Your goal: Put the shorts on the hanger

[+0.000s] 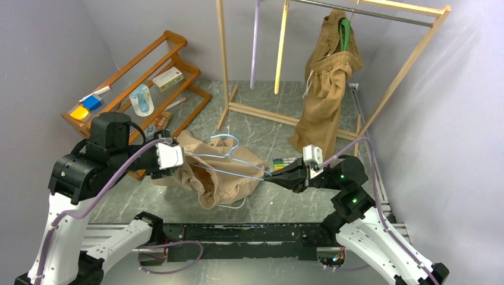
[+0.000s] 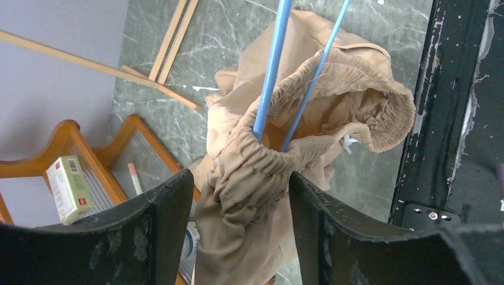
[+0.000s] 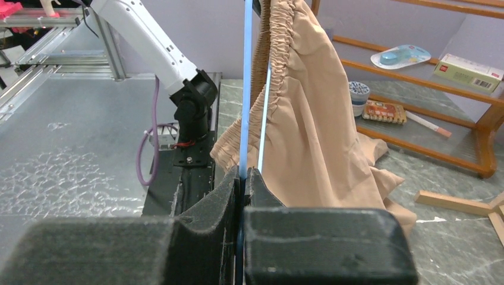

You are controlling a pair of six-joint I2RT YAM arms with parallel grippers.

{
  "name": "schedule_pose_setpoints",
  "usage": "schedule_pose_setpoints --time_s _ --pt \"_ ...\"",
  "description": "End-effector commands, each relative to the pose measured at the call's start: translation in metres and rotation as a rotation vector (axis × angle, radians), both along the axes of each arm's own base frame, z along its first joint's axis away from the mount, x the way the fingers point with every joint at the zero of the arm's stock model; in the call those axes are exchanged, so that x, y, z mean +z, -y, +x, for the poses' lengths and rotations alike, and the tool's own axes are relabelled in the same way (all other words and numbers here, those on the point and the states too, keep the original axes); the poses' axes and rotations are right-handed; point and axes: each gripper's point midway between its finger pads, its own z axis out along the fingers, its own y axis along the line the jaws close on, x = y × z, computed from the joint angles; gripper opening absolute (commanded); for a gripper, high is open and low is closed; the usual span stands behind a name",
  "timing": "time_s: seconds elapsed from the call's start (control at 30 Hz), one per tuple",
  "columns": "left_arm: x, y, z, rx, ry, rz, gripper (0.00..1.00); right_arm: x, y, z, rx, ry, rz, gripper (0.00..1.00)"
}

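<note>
Light tan shorts (image 2: 356,101); light-blue hanger (image 2: 271,65); grey-green, white-veined marble table (image 2: 238,29); darker brown shorts (image 1: 321,101) with green hanger (image 1: 345,32).

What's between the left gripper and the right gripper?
Top view: the blue hanger bridges them, pinched by the right gripper, with the tan shorts gathered over it at the left gripper.

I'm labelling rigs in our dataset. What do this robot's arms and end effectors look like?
The left arm and right arm have black joint housings, white lower links and a lilac cable along each; the right shows green lights. The left end effector and right end effector each have a white wrist block and two black fingers.
</note>
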Motion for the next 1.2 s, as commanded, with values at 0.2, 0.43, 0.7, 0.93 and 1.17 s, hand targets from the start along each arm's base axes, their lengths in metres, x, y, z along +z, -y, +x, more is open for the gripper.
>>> schedule_pose_setpoints --time_s 0.2,0.43,0.7,0.93,1.17 --pt "0.024 0.03 -0.029 -0.213 -0.018 -0.134 0.29 0.014 -0.001 -0.004 0.028 0.053 0.035 0.0" --pt "0.031 0.058 -0.042 -0.414 -0.042 -0.263 0.3 0.008 -0.011 0.004 0.059 -0.001 -0.012 0.0" --pt "0.007 0.068 -0.036 -0.477 -0.134 -0.262 0.36 0.015 -0.019 0.012 0.069 -0.017 0.015 0.0" --pt "-0.009 0.068 -0.028 -0.452 -0.147 -0.244 0.28 0.013 -0.021 0.021 0.044 0.007 0.004 0.0" --pt "0.007 0.064 -0.008 -0.319 -0.015 -0.283 0.07 0.012 -0.022 0.047 -0.089 -0.131 0.013 0.21"
